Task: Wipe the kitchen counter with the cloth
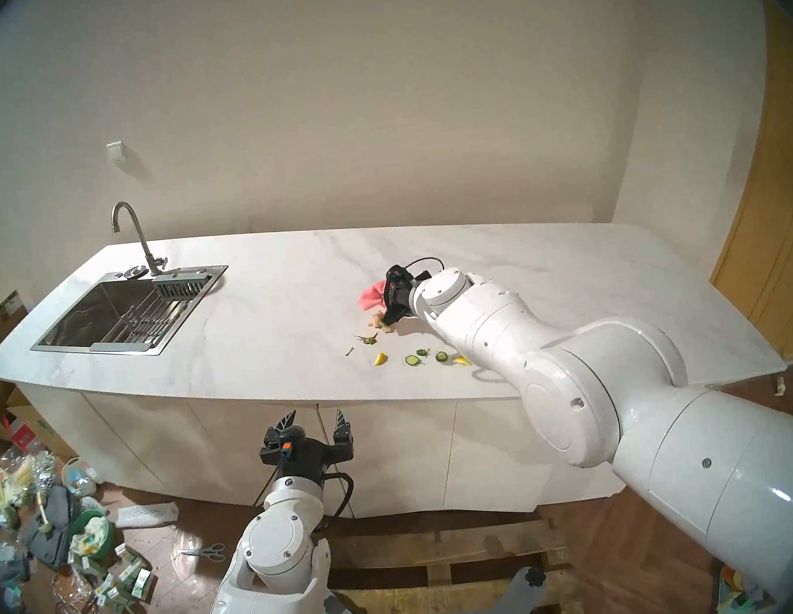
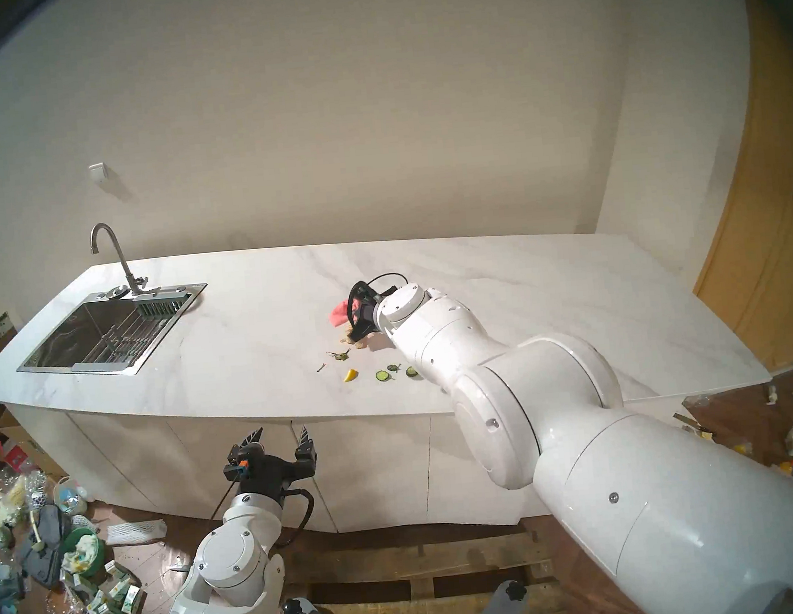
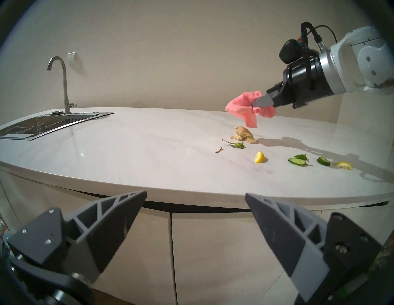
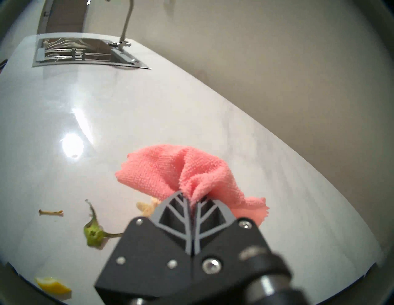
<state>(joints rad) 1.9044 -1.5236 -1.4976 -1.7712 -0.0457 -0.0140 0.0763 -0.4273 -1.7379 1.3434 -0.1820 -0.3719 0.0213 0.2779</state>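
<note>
Here the right hand (image 4: 192, 201) grips the unlabelled pink cloth (image 4: 170, 172).

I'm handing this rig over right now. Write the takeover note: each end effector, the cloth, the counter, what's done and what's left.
Right end effector: shut on the salmon-pink fabric cloth, held in the air above the white marble-look kitchen counter, not touching it.
Left end effector: open, empty, in front of the white cabinet fronts.
Done: cloth picked up.
Left: wiping. A beige piece of ginger root, yellow lemon wedges, green cucumber slices and a green stem scrap lie on the counter.
</note>
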